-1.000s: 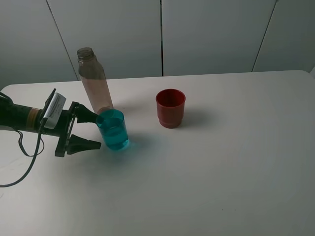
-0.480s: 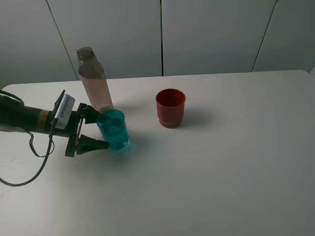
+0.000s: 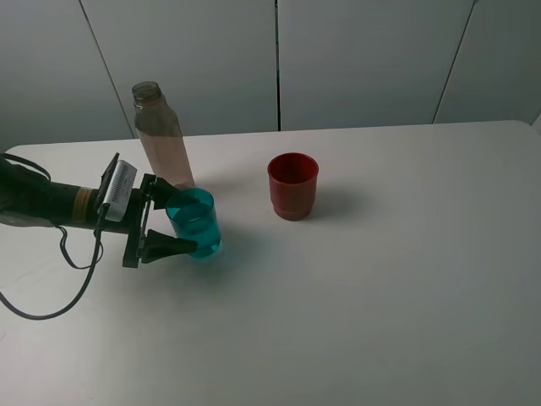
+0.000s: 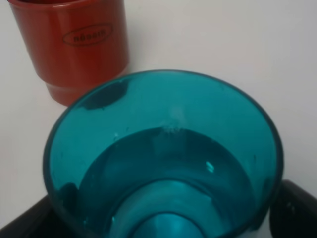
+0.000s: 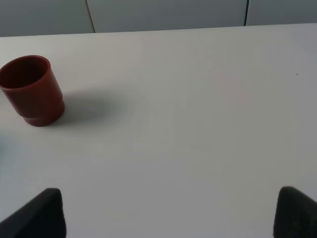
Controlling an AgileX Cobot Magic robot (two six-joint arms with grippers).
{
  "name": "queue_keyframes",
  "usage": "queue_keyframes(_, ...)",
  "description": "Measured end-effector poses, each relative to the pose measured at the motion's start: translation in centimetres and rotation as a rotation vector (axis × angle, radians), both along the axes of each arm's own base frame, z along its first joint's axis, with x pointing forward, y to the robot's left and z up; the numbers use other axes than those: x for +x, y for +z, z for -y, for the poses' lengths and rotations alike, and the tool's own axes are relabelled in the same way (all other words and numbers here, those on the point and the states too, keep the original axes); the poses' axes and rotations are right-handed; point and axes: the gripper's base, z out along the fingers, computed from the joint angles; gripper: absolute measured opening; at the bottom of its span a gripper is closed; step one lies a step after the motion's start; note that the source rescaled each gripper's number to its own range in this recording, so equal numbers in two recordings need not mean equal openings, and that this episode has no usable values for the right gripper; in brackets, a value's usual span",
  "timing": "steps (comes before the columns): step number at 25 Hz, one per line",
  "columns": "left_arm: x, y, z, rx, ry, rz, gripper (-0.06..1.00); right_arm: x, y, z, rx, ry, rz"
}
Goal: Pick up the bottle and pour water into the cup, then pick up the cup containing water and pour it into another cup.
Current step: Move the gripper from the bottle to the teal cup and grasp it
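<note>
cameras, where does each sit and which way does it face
Exterior high: above the table, looking down at bottle, teal cup, red cup; left pincer straddles the teal cup.
Left wrist: on left arm, looking into teal cup toward red cup; its fingers flank it.
Right wrist: on right arm, facing across the table; open right pincer shows.
All three share the red cup.

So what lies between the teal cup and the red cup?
Nothing. Only bare table separates the teal cup from the red cup, as the exterior high view shows.

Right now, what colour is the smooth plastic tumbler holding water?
Teal-blue, translucent; the tumbler shows best in the left wrist view.
</note>
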Motion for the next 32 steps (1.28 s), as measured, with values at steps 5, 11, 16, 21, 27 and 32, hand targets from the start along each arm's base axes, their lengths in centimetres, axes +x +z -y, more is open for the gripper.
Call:
queue_keyframes(5,0.1,0.1,0.4,-0.010,0.014,0.000,0.97,0.0,0.0,0.0,0.000,0.000,0.000)
queue_keyframes(11,0.1,0.1,0.9,-0.015,0.012,0.006,0.97,0.0,0.0,0.0,0.000,0.000,0.000)
queue_keyframes(16,0.2,0.2,1.1,-0.018,0.018,0.006,0.97,0.0,0.0,0.0,0.000,0.000,0.000)
queue_keyframes(21,0.3,0.2,1.3,-0.025,0.031,0.007,0.97,0.0,0.0,0.0,0.000,0.000,0.000)
queue_keyframes(27,0.3,0.2,1.6,-0.028,0.029,0.007,0.97,0.0,0.0,0.0,0.000,0.000,0.000)
queue_keyframes(32,0.3,0.2,1.9,-0.031,0.028,0.005,0.97,0.0,0.0,0.0,0.000,0.000,0.000)
